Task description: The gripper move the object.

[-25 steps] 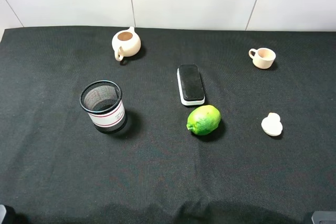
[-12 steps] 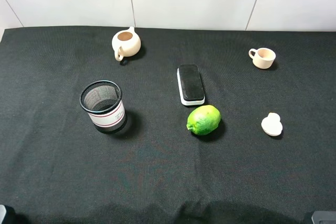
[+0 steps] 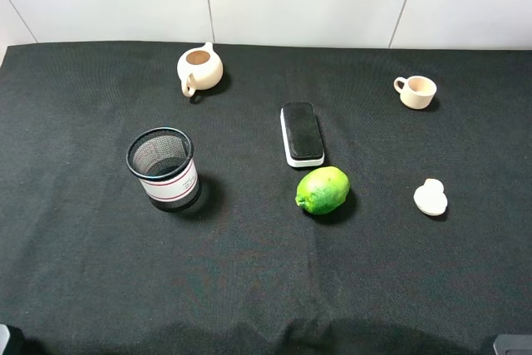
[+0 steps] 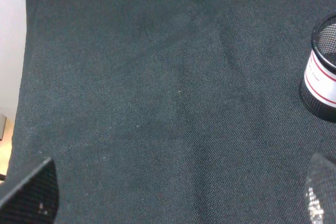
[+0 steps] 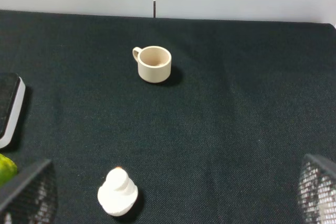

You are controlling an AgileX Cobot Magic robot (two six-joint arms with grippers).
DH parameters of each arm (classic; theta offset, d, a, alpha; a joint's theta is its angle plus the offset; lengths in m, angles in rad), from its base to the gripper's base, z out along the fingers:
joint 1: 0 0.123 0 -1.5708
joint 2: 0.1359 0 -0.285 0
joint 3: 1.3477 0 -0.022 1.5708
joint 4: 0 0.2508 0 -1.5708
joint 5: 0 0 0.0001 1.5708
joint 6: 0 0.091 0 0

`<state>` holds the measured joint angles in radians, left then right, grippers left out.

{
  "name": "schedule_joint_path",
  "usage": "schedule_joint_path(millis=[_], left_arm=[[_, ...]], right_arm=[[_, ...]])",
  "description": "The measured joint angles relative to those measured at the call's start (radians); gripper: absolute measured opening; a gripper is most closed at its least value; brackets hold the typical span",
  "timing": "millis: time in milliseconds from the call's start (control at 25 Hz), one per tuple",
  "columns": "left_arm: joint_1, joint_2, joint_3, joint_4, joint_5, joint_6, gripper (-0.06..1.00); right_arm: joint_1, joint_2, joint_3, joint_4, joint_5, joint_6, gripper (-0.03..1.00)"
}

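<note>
The bright green lime point(image 3: 322, 189) lies on the black cloth near the table's middle, just in front of a black eraser. A sliver of the lime also shows at the edge of the right wrist view point(image 5: 4, 168). My left gripper point(image 4: 176, 196) is open and empty, high over bare cloth at the front left, far from the lime. My right gripper point(image 5: 170, 196) is open and empty at the front right, with the lime off to its left. In the exterior high view only the arms' tips show, in the bottom corners: left point(image 3: 7, 340), right point(image 3: 509, 344).
A black eraser with a white base point(image 3: 302, 133) lies just behind the lime. A mesh pen holder point(image 3: 164, 168) stands at the left, a beige teapot point(image 3: 199, 68) at the back left, a beige cup point(image 3: 416, 91) at the back right, and a small white knobbed piece point(image 3: 431, 198) right of the lime.
</note>
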<state>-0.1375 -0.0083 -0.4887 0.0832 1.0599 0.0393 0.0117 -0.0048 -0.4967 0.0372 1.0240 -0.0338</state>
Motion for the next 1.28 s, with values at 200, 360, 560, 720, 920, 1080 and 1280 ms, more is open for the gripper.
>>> schedule_joint_path(millis=[200, 360, 560, 720, 920, 1080, 1280], left_arm=[[0.0, 0.0, 0.0, 0.0, 0.0, 0.0, 0.99], [0.0, 0.0, 0.0, 0.0, 0.0, 0.0, 0.99], [0.0, 0.0, 0.0, 0.0, 0.0, 0.0, 0.99], [0.0, 0.0, 0.0, 0.0, 0.0, 0.0, 0.99], [0.0, 0.0, 0.0, 0.0, 0.0, 0.0, 0.99], [0.0, 0.0, 0.0, 0.0, 0.0, 0.0, 0.99], [0.0, 0.0, 0.0, 0.0, 0.0, 0.0, 0.99]], right_arm=[[0.0, 0.0, 0.0, 0.0, 0.0, 0.0, 0.69], [0.0, 0.0, 0.0, 0.0, 0.0, 0.0, 0.69], [0.0, 0.0, 0.0, 0.0, 0.0, 0.0, 0.69], [0.0, 0.0, 0.0, 0.0, 0.0, 0.0, 0.69], [0.0, 0.0, 0.0, 0.0, 0.0, 0.0, 0.69], [0.0, 0.0, 0.0, 0.0, 0.0, 0.0, 0.69], [0.0, 0.0, 0.0, 0.0, 0.0, 0.0, 0.69]])
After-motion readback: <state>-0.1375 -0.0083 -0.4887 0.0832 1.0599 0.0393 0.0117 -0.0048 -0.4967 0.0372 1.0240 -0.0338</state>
